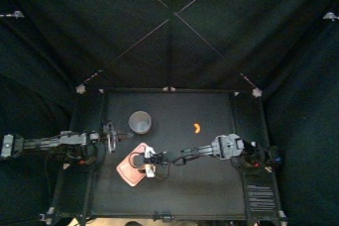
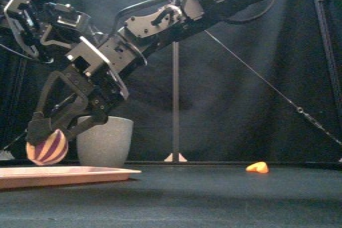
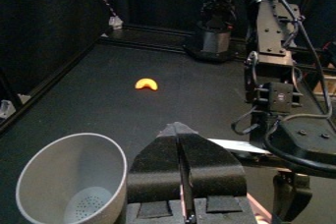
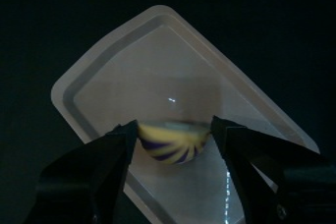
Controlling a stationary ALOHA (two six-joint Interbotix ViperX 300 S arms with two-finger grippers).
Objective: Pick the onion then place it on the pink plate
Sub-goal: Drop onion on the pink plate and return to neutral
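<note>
Right fingers (image 4: 105, 164) stand part-way open and clamp the onion (image 4: 178, 140), a smooth striped ball, which we see at the front view's lower left, over the glossy pink plate (image 4: 118, 66) and seemingly just clear of it. Our left fingers (image 3: 157, 164) are pressed together, empty, beside the speckled grey cup (image 3: 66, 184). An orange toy (image 3: 148, 84) lies apart on the black surface (image 3: 92, 100).

Booth of black curtains: back curtain (image 1: 79, 22) fills the upper half seen from above, crossed by thin diagonal cords, w/ side curtains (image 1: 302, 81) closing in L & R of the table. Small black table (image 1: 199, 175), matte top w/ raised rails along its edges; reads dark grey at table height. Lighting dim, faint sheen on tabletop near the front.
</note>
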